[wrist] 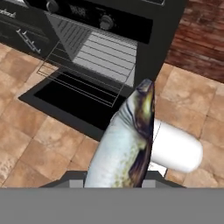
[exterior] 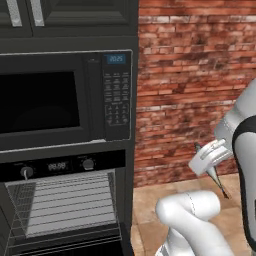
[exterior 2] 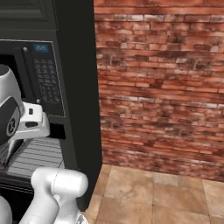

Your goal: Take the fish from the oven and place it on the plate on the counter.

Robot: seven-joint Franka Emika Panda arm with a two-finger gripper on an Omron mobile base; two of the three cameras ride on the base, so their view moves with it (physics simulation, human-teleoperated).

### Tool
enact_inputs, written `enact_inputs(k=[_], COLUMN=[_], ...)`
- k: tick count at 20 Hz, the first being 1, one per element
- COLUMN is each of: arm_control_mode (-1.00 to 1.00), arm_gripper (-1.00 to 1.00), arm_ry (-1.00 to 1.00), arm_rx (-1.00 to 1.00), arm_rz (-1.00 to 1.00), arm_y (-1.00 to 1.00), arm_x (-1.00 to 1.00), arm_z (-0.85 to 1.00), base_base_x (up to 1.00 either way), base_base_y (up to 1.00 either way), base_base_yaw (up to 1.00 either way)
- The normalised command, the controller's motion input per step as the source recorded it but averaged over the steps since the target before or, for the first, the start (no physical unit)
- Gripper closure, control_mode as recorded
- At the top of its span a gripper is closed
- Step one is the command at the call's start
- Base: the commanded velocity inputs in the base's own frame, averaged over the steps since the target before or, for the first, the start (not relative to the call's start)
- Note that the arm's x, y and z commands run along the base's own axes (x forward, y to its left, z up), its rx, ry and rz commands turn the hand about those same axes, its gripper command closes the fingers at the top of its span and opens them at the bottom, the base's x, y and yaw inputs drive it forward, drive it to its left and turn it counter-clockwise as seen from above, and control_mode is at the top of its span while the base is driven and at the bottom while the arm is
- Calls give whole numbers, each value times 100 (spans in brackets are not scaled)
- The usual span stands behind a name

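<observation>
Standing at the left of the left base view, the microwave (exterior: 65,97) sits above the oven (exterior: 62,200), whose door hangs open with the grey wire rack (exterior: 67,202) bare inside. To the right comes the brick wall (exterior: 195,75) over a tiled floor (exterior: 150,200). Farther right the tool (exterior: 216,176) hangs in front of the bricks, well clear of the oven, pinching the fish (exterior: 219,184), whose thin tail points down. In the hand view the fish (wrist: 127,144) rises large from between the fingers, above the floor.
</observation>
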Motion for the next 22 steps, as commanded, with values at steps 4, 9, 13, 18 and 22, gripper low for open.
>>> enact_inputs(k=[4,9,13,18,22], arm_control_mode=[100,100,100,100,100], arm_gripper=[100,100,100,100,100], arm_ry=[0,0,0,0,0], arm_rx=[0,0,0,0,0], arm_rz=[0,0,0,0,0], arm_y=[0,0,0,0,0], arm_x=[0,0,0,0,0], arm_z=[0,0,0,0,0], base_base_x=[-100,-78,-36,1,27], base_base_y=[23,48,66,80,93], base_base_yaw=[12,15,15,8,1])
